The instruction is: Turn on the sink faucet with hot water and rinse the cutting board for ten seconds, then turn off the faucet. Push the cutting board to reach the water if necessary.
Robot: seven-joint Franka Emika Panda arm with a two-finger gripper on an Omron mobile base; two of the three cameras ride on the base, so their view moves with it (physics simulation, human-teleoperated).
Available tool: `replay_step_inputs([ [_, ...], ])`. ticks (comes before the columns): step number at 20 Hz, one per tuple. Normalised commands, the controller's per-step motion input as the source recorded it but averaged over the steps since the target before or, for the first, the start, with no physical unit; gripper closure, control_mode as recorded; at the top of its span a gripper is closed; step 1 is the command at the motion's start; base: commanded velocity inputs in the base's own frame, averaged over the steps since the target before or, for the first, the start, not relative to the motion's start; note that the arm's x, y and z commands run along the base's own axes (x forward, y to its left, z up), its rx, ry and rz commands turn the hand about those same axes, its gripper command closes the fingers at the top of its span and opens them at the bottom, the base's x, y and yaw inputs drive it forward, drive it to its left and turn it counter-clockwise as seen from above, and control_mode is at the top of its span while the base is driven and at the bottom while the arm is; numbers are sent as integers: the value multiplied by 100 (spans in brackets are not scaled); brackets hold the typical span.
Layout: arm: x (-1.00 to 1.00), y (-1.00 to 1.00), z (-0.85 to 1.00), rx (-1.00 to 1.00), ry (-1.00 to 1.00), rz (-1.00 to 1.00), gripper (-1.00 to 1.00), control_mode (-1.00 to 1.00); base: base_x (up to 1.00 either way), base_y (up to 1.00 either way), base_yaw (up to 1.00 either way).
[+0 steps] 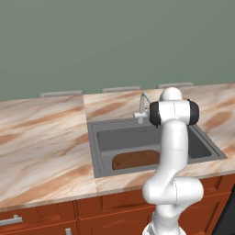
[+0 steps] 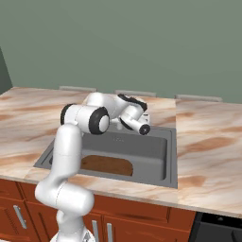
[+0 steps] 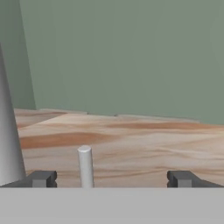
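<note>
With the gripper (image 3: pixel 112 179) spread wide and the sink faucet (image 1: pixel 142 106) lever (image 3: pixel 85 166) between its fingertips, the operator should push sideways toward hot — gently — avoiding the spout.

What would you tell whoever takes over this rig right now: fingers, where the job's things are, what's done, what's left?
Gripper: open, holding nothing, at the back of the sink by the sink faucet; the faucet's lever stands between the fingers, nearer the left one, not gripped.
Cutting board: flat in the basin, at its front.
Done: arm brought up to the faucet. No water is visible.
Left: turn on hot water, push the board under the stream if needed, rinse ten seconds, turn the faucet off.
</note>
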Motion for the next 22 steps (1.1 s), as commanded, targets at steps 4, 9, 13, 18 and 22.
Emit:
replay_step_inputs([
  [4, 6, 0, 0, 0, 0, 0, -100, -100, 0, 0, 0],
  [9, 8, 0, 0, 0, 0, 0, -100, -100, 0, 0, 0],
  [13, 2, 0, 0, 0, 0, 0, -100, -100, 0, 0, 0],
  [18, 0, 0, 0, 0, 0, 0, -100, -100, 0, 0, 0],
  [22, 0, 0, 0, 0, 0, 0, -100, -100, 0, 0, 0],
])
